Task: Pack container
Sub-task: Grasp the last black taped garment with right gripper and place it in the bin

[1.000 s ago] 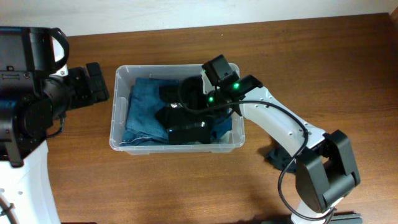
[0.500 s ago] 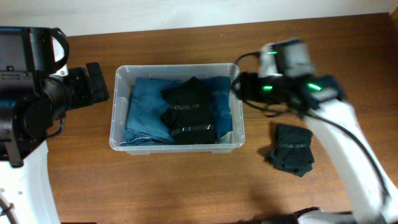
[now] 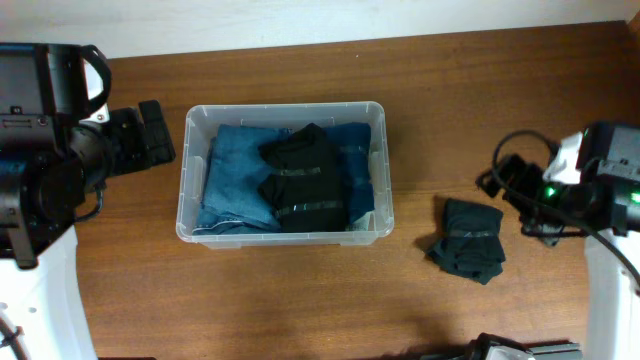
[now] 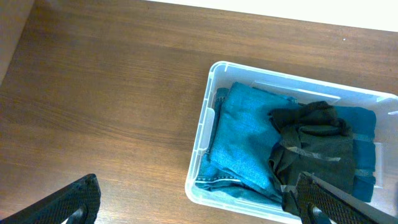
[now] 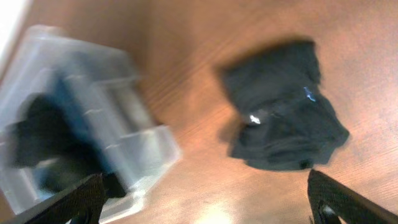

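The container (image 3: 283, 106), a clear plastic bin, stands left of centre with folded blue jeans (image 3: 232, 180) and a black garment (image 3: 305, 182) inside. A second folded black garment (image 3: 468, 240) lies on the table to its right. My right gripper (image 3: 508, 190) hovers open and empty just right of that garment. The blurred right wrist view shows the garment (image 5: 283, 118) ahead, the container (image 5: 106, 118) to the left, and the gripper (image 5: 208, 193) spread wide. My left gripper (image 3: 160, 135) is open, left of the container. Its wrist view looks past the gripper (image 4: 196, 198) at the bin's rim (image 4: 202, 134).
Bare wooden tabletop (image 3: 300, 300) surrounds the bin. A pale wall (image 3: 300, 20) runs along the far edge. The right arm's cable (image 3: 515, 140) loops above the loose garment.
My right arm has swung out of the container to the right and now hangs beside the garment on the table, its jaws opened wide. The black garment stays in the bin. The left arm is still.
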